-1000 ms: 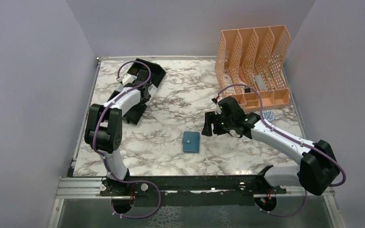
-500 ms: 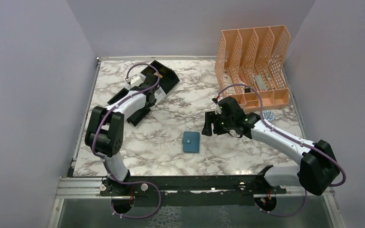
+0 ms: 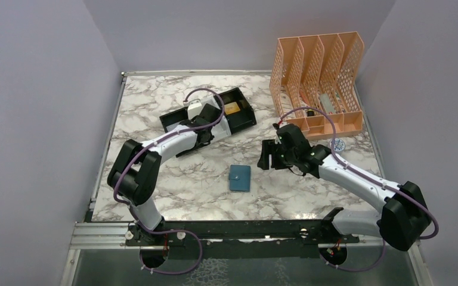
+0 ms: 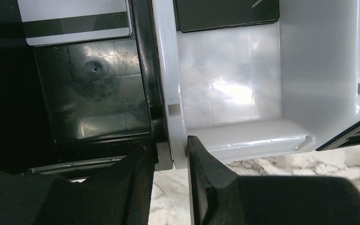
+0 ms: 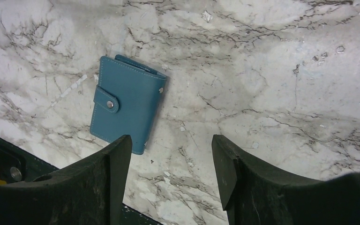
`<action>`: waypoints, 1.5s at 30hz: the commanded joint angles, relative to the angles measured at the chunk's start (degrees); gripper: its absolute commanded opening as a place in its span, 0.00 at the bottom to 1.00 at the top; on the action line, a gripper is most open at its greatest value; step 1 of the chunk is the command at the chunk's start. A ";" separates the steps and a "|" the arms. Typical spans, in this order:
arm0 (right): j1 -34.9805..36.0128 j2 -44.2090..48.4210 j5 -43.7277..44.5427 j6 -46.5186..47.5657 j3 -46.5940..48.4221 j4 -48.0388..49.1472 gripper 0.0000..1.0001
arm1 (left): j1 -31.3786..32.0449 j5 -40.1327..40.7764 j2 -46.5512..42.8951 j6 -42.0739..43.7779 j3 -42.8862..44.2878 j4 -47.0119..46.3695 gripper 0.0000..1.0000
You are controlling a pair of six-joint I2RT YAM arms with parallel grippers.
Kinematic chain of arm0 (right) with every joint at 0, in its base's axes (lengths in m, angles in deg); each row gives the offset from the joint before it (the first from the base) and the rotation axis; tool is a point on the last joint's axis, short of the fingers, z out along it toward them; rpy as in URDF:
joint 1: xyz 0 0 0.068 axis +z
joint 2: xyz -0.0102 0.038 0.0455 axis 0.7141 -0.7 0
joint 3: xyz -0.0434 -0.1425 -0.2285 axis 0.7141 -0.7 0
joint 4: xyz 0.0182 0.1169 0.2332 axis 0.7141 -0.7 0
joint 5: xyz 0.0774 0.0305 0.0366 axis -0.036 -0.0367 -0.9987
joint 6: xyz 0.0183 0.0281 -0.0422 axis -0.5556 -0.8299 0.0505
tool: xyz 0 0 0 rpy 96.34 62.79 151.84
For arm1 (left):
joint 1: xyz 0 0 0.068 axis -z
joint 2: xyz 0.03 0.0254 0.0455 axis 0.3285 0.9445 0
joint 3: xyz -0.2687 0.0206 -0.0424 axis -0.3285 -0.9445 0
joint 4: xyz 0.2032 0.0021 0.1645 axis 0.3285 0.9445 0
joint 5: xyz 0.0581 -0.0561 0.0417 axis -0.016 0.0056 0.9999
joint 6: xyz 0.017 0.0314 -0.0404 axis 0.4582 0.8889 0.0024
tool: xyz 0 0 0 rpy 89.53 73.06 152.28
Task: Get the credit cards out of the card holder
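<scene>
Nearest me, the card holder (image 3: 240, 177) lies closed on the marble table (image 3: 203, 196), its snap tab fastened. Just beyond it to the right, my right gripper (image 5: 170, 140) hangs over bare marble with its fingers spread wide, holding nothing. Farther back, my left gripper (image 4: 169, 145) pinches the black-and-white tray (image 4: 309, 70) by the wall between its black and white compartments. Inside lie a silvery-grey card (image 4: 75, 18), a black card (image 4: 227, 11) and a gold card (image 3: 232, 108). An orange file rack (image 3: 319, 71) stands far right.
</scene>
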 commanded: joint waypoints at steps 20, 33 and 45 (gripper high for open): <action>0.10 6.49 5.58 -5.32 -4.74 3.15 0.65 | 8.86 -5.17 -1.82 13.85 -2.81 -3.91 0.39; 0.10 -0.66 -13.76 -4.12 -7.54 15.02 0.66 | 8.88 -8.88 -10.29 12.90 -4.05 -4.69 0.79; 0.10 -13.88 -20.21 -8.83 -9.38 26.12 0.51 | 8.87 -25.74 -30.33 14.37 -20.82 -12.27 0.85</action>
